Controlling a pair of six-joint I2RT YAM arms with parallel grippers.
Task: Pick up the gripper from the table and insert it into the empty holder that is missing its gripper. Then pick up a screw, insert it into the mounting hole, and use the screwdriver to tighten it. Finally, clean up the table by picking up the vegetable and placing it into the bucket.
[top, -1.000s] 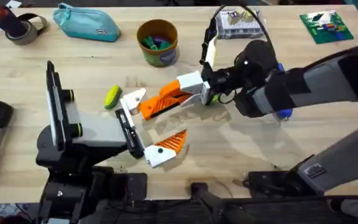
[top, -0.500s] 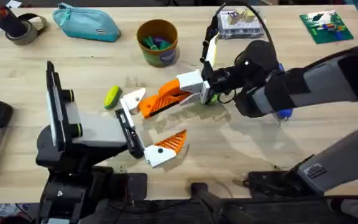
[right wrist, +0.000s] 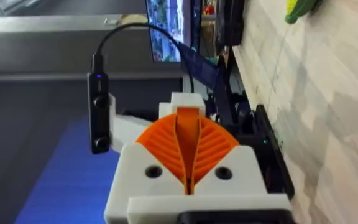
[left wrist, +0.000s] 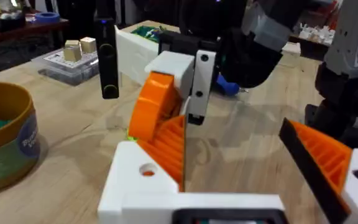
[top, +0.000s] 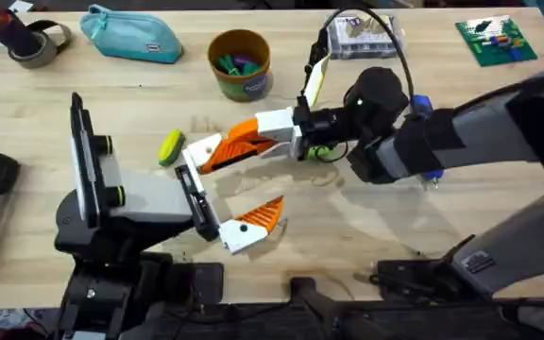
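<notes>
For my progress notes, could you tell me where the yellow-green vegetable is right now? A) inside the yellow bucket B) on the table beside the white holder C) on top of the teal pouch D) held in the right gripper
B: the vegetable lies on the wood just left of the holder, apart from the bucket.

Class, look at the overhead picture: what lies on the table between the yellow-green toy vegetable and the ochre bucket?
Bare wood. In the overhead view, nothing lies between the vegetable and the bucket; the white holder sits beside the vegetable, off that line.
</notes>
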